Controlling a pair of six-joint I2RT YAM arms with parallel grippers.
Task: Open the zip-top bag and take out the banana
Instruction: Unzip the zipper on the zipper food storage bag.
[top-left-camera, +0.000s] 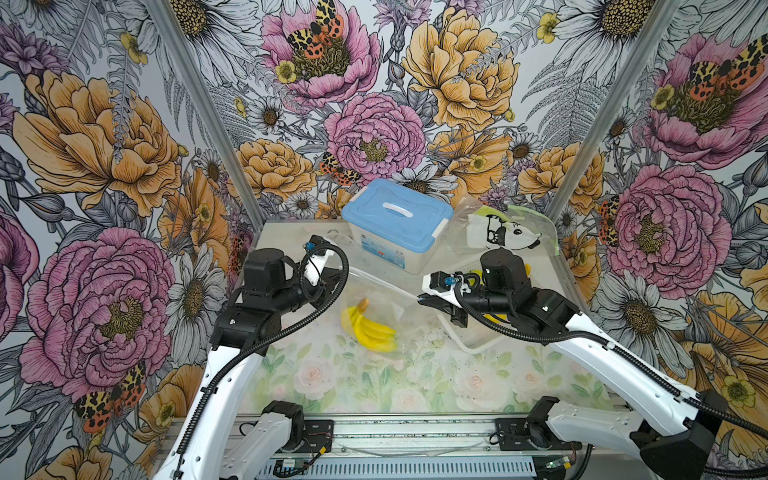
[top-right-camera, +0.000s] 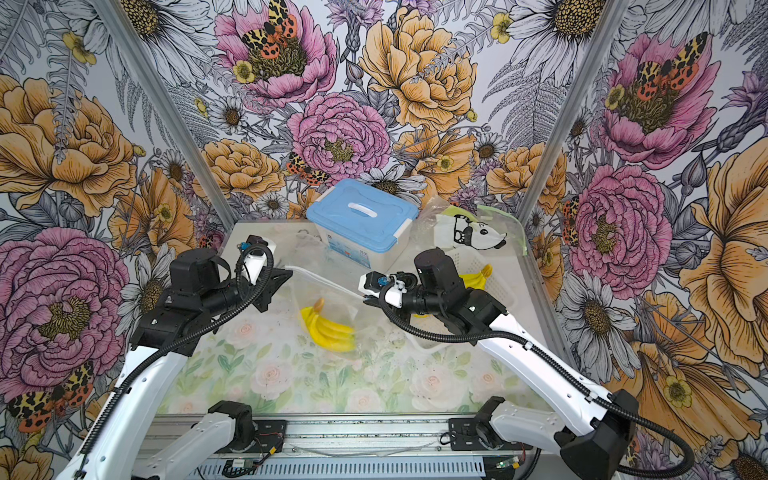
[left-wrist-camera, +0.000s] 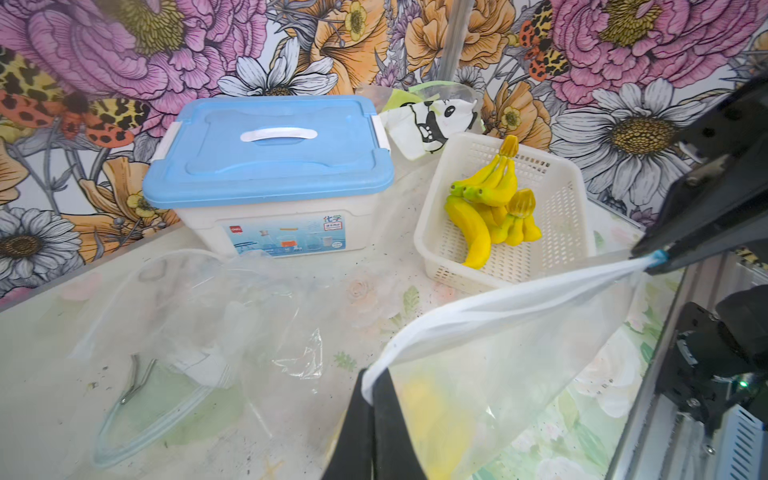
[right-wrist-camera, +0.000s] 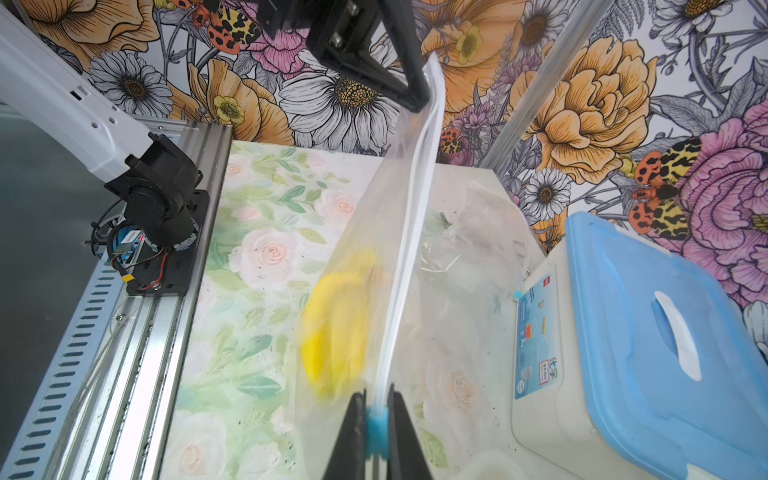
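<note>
Right wrist view has us right on the zip-top bag (right-wrist-camera: 365, 232): clear plastic hanging from its white zip strip, and that strip is stretched in a line from the right claw (right-wrist-camera: 377, 399) across to the left claw (right-wrist-camera: 415, 97). Right claw's jaws are pinched together on the blue slider (right-wrist-camera: 377, 428) at its end of the strip. Left wrist view shows the left claw's fingers (left-wrist-camera: 395, 432) clamped tight on the opposite end. The banana bunch (right-wrist-camera: 336, 332) sits low inside the bag, under the span between the two claws; it is a yellow blur up close and sharper in both top views. Whether the bag's bottom touches the floral table (top-left-camera: 374, 386) I cannot tell. Beyond the gap between the claws stands a blue-lidded storage box (top-left-camera: 395, 216), lid on. Past the right claw, beside that box, a white basket (left-wrist-camera: 577, 208) holds more yellow bananas (left-wrist-camera: 478, 216), with a panda-print bag (top-left-camera: 503, 228) farther back by the wall. Out past the left claw, toward the box, crumpled empty clear bags (left-wrist-camera: 199, 311) lie on the table
</note>
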